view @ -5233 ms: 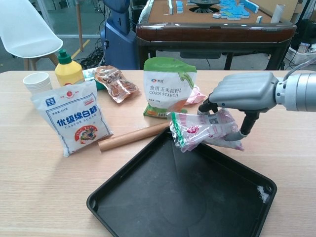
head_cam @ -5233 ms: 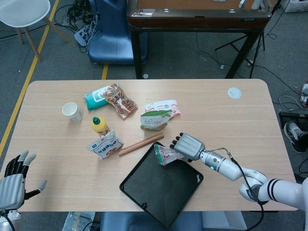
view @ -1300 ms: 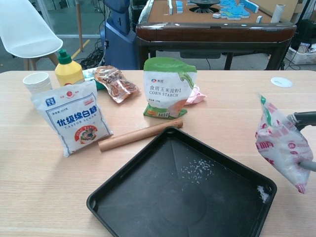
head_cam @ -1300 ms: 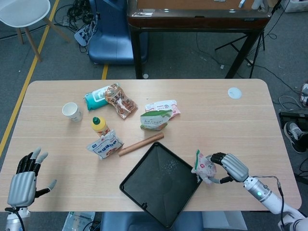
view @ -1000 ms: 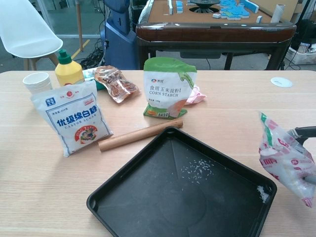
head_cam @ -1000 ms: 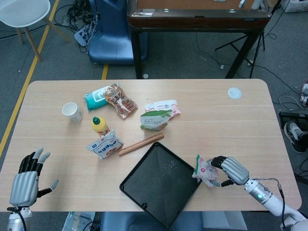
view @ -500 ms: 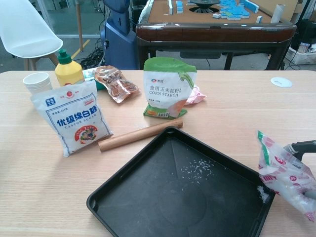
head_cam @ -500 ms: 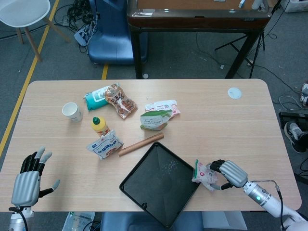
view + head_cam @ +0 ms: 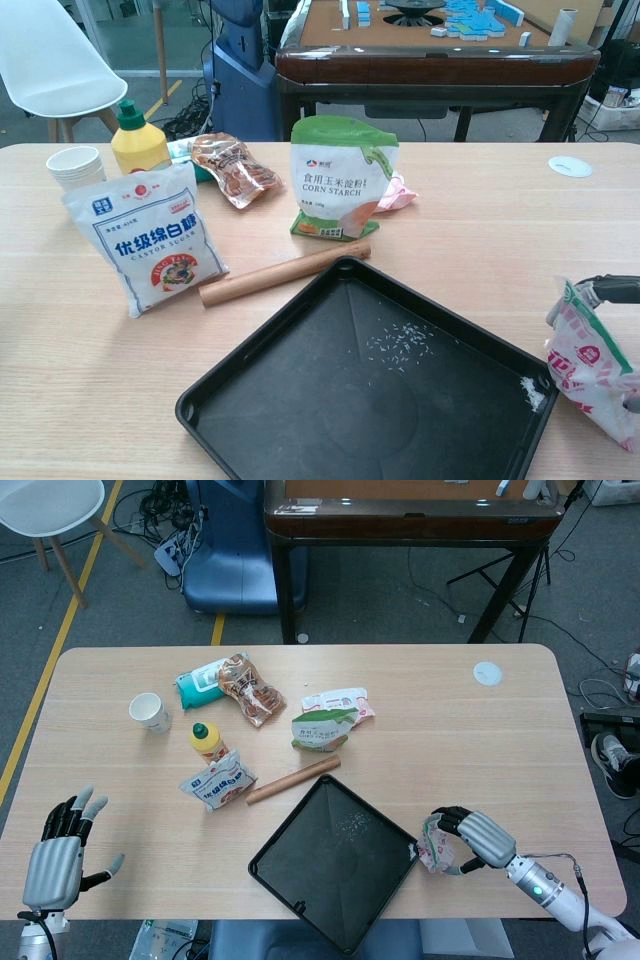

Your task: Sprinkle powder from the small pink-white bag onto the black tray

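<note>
- The right hand (image 9: pixel 470 837) has its dark fingers (image 9: pixel 447 820) wrapped around the pink-white bag (image 9: pixel 436 844), holding it just off the right corner of the black tray (image 9: pixel 300 860).
- In the chest view the bag (image 9: pixel 590 367) sits at the far right edge of the frame, its green-edged top uppermost, with one fingertip (image 9: pixel 610 289) showing just above it; whether its bottom touches the worktop (image 9: pixel 480 740) cannot be told.
- A thin scatter of white powder (image 9: pixel 398 345) lies on the tray floor toward its far side, and a smaller white patch (image 9: pixel 530 392) sits in the right corner nearest the bag.
- The left hand (image 9: pixel 55 865) hovers over the near left part of the worktop, fingers spread apart and holding nothing.
- Beyond the tray, a wooden rolling pin (image 9: pixel 283 273) lies just beside its far edge.
- A green-and-white cornstarch bag (image 9: pixel 343 177) stands upright behind the rolling pin, with a pink packet (image 9: pixel 397 193) tucked behind it.
- A white sugar bag (image 9: pixel 150 237) stands to the left, near a yellow squeeze bottle (image 9: pixel 137 140) with a green cap and a white paper cup (image 9: pixel 75 165).
- A clear snack bag (image 9: pixel 232 167) with brown contents lies flat farther back, partly over a teal packet (image 9: pixel 200 684).
- A small white disc (image 9: pixel 487 673) rests alone near the far right corner of the worktop.
</note>
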Controlling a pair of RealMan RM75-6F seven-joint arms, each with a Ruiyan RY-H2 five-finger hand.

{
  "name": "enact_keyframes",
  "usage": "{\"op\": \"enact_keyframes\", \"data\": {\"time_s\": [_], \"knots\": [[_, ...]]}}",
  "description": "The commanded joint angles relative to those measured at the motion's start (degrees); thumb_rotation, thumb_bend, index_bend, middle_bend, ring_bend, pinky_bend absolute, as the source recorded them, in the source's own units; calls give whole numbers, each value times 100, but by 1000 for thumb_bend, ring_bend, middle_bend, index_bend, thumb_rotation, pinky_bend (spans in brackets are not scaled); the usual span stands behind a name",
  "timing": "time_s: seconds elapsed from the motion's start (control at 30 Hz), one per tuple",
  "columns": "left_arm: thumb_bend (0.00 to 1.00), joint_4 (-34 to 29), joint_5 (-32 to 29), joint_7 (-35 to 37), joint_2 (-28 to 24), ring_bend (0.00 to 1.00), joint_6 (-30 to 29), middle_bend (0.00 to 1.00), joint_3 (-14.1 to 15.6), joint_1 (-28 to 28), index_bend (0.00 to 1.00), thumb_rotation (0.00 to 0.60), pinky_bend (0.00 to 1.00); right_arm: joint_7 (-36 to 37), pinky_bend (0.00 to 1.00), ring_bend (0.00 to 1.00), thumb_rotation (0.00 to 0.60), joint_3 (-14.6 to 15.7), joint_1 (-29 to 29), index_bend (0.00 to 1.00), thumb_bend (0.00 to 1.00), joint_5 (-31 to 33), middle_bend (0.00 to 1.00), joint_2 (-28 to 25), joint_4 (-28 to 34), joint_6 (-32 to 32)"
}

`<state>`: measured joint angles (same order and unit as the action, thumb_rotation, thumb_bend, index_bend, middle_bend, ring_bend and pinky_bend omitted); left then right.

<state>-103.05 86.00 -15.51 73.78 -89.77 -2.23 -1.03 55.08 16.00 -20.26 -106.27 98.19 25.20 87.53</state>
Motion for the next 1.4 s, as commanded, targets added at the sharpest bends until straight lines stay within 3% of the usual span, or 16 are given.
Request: {"op": "enact_keyframes", "data": {"time_s": [0.03, 0.4, 0.73, 1.4], "knots": [[176, 6, -3, 2, 2, 36, 3, 54, -3, -3, 144, 600, 34, 5, 232, 197, 600, -51, 7, 325, 140, 42, 293, 18, 37, 41], [176, 20, 7, 82, -18, 36, -18, 54, 5, 11, 144, 600, 34, -118, 232, 197, 600, -141, -4, 322, 139, 81, 293, -246, 426, 286], [176, 70, -25, 153, -21, 34, 56, 54, -5, -27, 135, 600, 34, -513, 232, 197, 600, -449, 116, 322, 138, 358, 293, -878, 1217, 592], [177, 292, -143, 447, -2, 33, 156, 54, -31, -65, 131, 600, 34, -1504, 232, 197, 600, -551, -93, 322, 139, 279, 293, -1715, 2804, 151]]}}
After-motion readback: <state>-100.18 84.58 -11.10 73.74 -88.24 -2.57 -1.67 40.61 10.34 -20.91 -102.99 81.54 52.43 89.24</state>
